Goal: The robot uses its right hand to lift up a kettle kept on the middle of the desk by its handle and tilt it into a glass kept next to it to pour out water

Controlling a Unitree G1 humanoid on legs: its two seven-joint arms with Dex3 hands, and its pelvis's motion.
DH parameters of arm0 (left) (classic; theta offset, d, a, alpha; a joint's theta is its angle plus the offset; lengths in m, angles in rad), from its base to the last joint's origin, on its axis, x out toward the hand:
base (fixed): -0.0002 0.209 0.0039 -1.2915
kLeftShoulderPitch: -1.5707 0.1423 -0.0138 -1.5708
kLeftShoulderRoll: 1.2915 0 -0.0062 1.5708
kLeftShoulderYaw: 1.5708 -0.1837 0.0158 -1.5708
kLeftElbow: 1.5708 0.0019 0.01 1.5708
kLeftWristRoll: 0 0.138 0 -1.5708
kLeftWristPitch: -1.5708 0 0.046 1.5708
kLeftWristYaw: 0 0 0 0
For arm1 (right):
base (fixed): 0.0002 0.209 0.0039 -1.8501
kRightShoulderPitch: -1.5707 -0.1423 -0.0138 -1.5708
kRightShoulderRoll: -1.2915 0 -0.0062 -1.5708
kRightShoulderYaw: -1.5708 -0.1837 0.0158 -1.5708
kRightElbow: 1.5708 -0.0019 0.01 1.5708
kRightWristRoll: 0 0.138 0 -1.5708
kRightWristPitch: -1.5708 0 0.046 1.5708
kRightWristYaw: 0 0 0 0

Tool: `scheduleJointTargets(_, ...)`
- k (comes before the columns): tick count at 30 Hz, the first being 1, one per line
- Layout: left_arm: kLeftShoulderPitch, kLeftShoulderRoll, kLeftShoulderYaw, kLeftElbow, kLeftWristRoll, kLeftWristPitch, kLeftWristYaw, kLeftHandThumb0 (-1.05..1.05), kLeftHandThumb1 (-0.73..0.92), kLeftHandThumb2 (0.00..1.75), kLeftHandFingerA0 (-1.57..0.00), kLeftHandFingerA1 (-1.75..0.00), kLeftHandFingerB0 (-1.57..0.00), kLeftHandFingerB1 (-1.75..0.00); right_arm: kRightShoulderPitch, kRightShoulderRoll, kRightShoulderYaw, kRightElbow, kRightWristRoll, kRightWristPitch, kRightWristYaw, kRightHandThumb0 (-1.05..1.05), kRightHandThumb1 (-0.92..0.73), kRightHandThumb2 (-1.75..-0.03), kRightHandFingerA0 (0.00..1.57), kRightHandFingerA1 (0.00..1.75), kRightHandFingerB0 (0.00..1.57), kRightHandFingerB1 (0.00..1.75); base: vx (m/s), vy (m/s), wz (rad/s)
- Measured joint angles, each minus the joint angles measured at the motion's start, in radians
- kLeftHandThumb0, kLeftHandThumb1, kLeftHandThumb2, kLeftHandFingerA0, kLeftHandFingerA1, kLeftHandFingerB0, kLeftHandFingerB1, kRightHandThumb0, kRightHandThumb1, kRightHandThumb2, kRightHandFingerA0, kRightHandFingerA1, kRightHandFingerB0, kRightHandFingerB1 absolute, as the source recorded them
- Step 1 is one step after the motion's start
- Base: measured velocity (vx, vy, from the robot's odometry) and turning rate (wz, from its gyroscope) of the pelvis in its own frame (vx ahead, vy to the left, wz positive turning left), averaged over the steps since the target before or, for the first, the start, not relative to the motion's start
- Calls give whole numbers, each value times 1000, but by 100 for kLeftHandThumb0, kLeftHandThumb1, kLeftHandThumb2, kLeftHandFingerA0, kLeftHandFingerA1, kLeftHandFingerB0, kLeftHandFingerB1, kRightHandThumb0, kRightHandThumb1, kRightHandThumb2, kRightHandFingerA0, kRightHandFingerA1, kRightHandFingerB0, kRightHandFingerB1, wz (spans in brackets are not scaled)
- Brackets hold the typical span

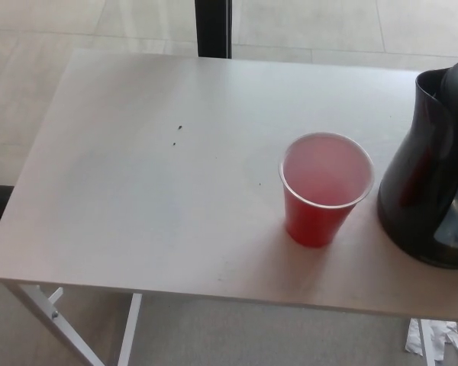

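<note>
A black kettle (427, 168) stands upright at the right edge of the head view, partly cut off by the frame, its spout turned toward the left. Its handle is out of the picture. Just left of it a red plastic cup (326, 188) stands upright on the white desk (153, 183), a small gap between the two. The cup's inside looks pale pink; I cannot tell whether it holds liquid. Neither of my hands shows in this view.
A black post (213, 27) rises behind the desk's far edge. White desk legs (61, 320) show below the near edge at the left. Crumpled white paper (435, 339) lies on the floor at the lower right. A few dark specks (178, 134) dot the desktop.
</note>
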State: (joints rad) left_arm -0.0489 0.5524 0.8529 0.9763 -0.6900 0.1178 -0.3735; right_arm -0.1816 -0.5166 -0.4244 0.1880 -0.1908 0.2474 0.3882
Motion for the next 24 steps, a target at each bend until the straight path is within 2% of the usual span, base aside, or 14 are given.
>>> scheduleJointTargets(2,0,0,0,0,0,0,0,-105,64,80,-124,-84,-103,-98,16,-25,-3,0,14,0,31,-89,-49,-56,0,0,0,0,0,0,0)
scheduleJointTargets(3,0,0,0,0,0,0,0,-105,47,112,-127,-79,-102,-99,25,-38,-6,0,24,0,47,-91,-55,-95,0,4,0,0,0,0,0)
scheduleJointTargets(4,1,0,0,0,0,0,0,-105,64,79,-125,-84,-100,-101,30,-47,-8,-1,30,0,58,-90,-55,-92,0,8,0,0,0,0,0)
scheduleJointTargets(5,1,0,0,0,0,0,0,-105,64,80,-125,-83,-103,-98,39,-60,-14,-1,38,0,74,-86,-35,-75,23,90,0,0,0,0,0)
scheduleJointTargets(6,2,0,0,0,0,0,0,-105,64,79,-123,-84,-103,-98,54,-79,-24,-1,51,0,95,-85,-47,-55,42,84,0,0,0,0,0)
scheduleJointTargets(8,2,0,0,0,0,0,0,-105,47,111,-128,-78,-105,-96,73,-99,-43,-2,69,1,122,-84,-48,-83,0,11,0,7,0,0,0)
scheduleJointTargets(11,3,-1,0,0,0,0,0,-105,65,79,-127,-81,-103,-99,116,-131,-92,-2,103,1,170,-79,-44,-87,0,15,0,20,0,0,0)
scheduleJointTargets(12,3,-1,0,0,0,0,0,-105,64,79,-127,-81,-103,-98,128,-138,-108,-2,114,1,183,-68,-36,-61,0,0,2,24,0,0,0)
scheduleJointTargets(13,3,-1,0,0,0,0,0,-105,64,79,-129,-80,-103,-98,145,-146,-134,-3,129,1,201,-78,-47,-88,0,24,0,31,0,0,0)
scheduleJointTargets(14,3,-2,0,0,0,0,1,-105,64,79,-127,-81,-104,-97,160,-148,-165,-4,144,2,214,-87,-50,-63,0,27,0,40,0,0,0)
scheduleJointTargets(17,4,-3,0,1,0,0,1,-105,64,79,-127,-81,-104,-97,212,-149,-260,1,188,2,244,-80,-45,-86,0,41,4,39,0,0,0)
scheduleJointTargets(19,4,-4,0,1,0,0,1,-105,62,80,-127,-83,-120,-84,244,-149,-324,14,214,3,257,-82,-53,-57,5,70,8,49,0,0,0)
scheduleJointTargets(23,4,-4,0,2,0,0,1,-105,61,79,-126,-81,-107,-94,304,-149,-448,63,259,4,266,-76,-48,-87,0,47,3,32,0,0,0)
scheduleJointTargets(24,4,-4,0,2,0,0,0,-105,47,111,-131,-75,-102,-101,312,-149,-466,74,266,4,266,-76,-48,-88,0,46,1,26,0,0,0)
